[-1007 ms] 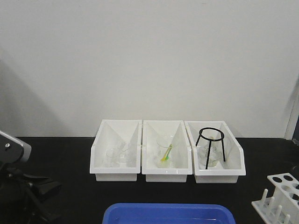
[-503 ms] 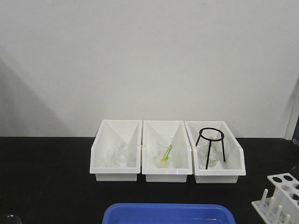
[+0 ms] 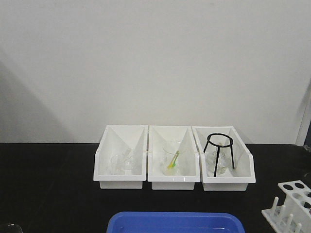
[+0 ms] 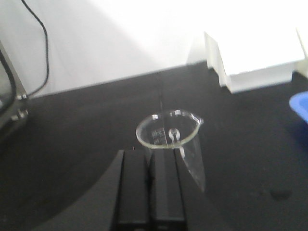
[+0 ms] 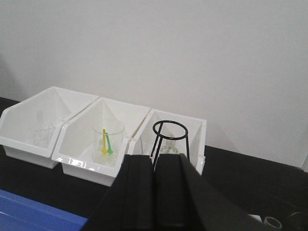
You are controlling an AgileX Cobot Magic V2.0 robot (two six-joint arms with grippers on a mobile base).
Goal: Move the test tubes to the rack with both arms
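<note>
A test tube (image 4: 175, 139) stands in the beaker (image 4: 173, 144) just beyond the left gripper (image 4: 153, 159).

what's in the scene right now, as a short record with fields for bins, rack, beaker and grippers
bins: three white rectangular plastic bins in a row on the black table
left bin contents: clear glassware
middle bin contents: clear glass cup holding yellow and green sticks
right bin contents: black wire tripod stand over clear glassware
rack: white plastic test tube rack, front right
tray: blue plastic tray, front centre
beaker: clear glass beaker, upright, just ahead of the left gripper
left gripper: fingers together
right gripper: fingers together, holding nothing
</note>
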